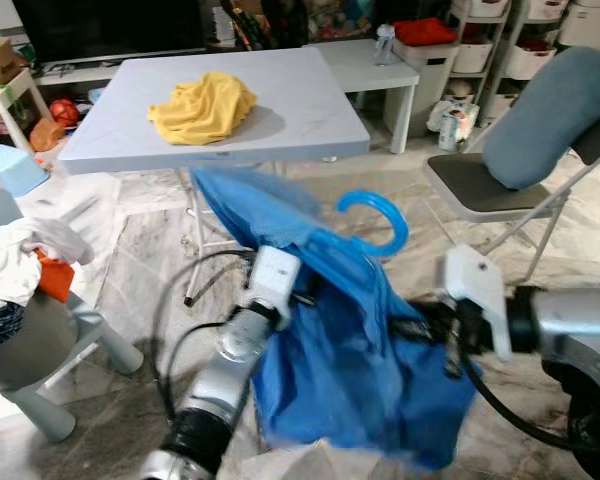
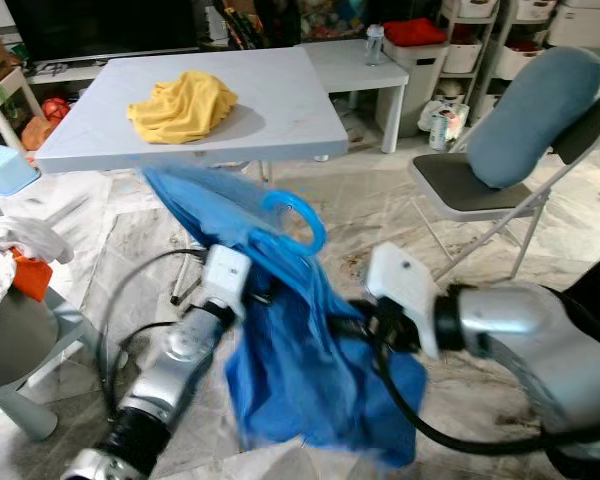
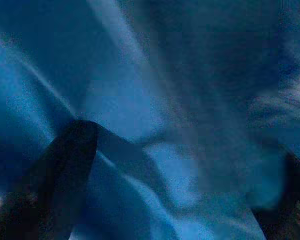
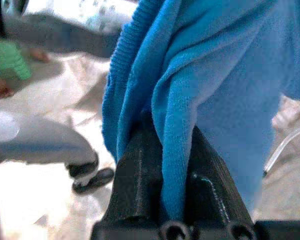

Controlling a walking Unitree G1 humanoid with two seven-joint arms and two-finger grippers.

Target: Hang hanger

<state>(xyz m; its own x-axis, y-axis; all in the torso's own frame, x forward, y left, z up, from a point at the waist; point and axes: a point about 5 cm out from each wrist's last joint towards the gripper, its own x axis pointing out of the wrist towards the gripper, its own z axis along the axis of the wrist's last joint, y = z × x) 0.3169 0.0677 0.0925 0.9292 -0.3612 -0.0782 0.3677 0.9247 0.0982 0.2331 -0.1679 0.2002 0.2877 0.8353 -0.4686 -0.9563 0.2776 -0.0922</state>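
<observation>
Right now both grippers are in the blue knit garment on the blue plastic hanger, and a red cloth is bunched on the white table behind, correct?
Not quite: the bunched cloth on the white table is yellow, as the left eye view shows. The rest holds: right gripper pinches the blue knit garment, left gripper is buried in it, blue plastic hanger hook above.

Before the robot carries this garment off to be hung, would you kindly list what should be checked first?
1. Right gripper shut on the blue garment: ok.
2. Left gripper gripping the garment: cannot tell; cloth lies between its fingers.
3. Hanger inside the garment, hook free above: ok.
4. Rail or rod to hang on in sight: not ok.
5. Garment hem off the floor: cannot tell.
</observation>
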